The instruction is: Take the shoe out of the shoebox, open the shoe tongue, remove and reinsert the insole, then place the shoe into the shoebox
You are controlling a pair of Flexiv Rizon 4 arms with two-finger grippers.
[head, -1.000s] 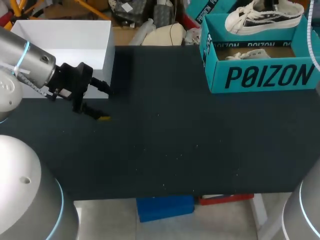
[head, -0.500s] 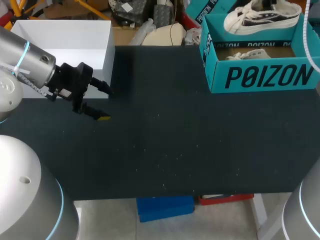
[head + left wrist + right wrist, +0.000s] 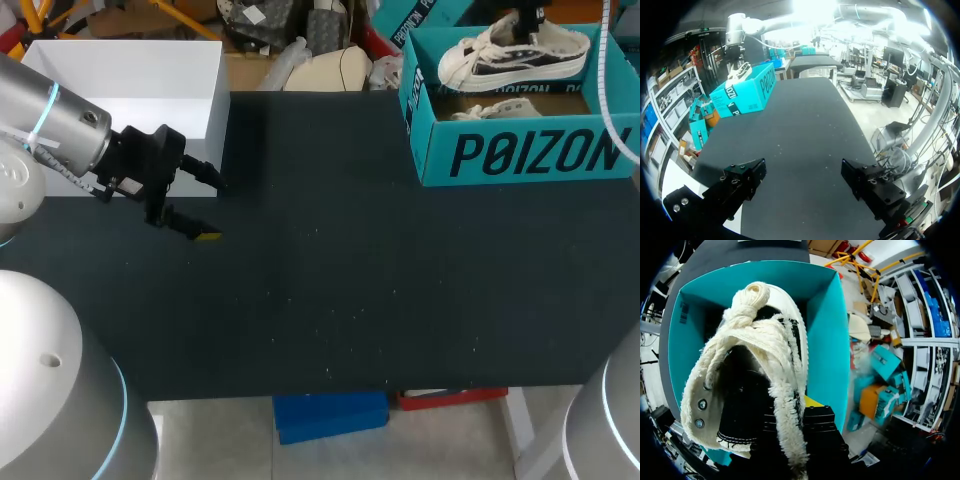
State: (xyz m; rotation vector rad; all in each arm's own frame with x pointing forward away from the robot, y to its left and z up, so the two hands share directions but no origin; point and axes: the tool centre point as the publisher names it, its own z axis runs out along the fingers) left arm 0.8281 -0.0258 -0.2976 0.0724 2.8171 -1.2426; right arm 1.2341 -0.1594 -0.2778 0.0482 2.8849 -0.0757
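Head view: the left arm point(image 3: 60, 135) comes in over the black table point(image 3: 350, 290), just in front of a white box point(image 3: 130, 70). The left gripper point(image 3: 211, 208) hangs low over the cloth with its fingers spread and nothing between them. At the far right corner stands the teal shoebox point(image 3: 530, 152). The shoe point(image 3: 515, 55), white with a dark stripe, hangs above its open top, pinched from above by the right gripper point(image 3: 528, 20). A second shoe point(image 3: 497, 111) lies inside the box.

Left wrist view: the left gripper point(image 3: 805, 180) shows two black fingers standing wide apart over bare table point(image 3: 805, 130). Far ahead is the shoebox point(image 3: 742, 93), with the shoe point(image 3: 738, 72) held above it by the right arm point(image 3: 735, 32).

Right wrist view: the right gripper point(image 3: 807, 407) is clamped on the shoe point(image 3: 757, 355) at its frayed edge, with one yellow tip showing beside the rim. The shoe dangles over the open shoebox point(image 3: 825, 335), laces knotted at the far end
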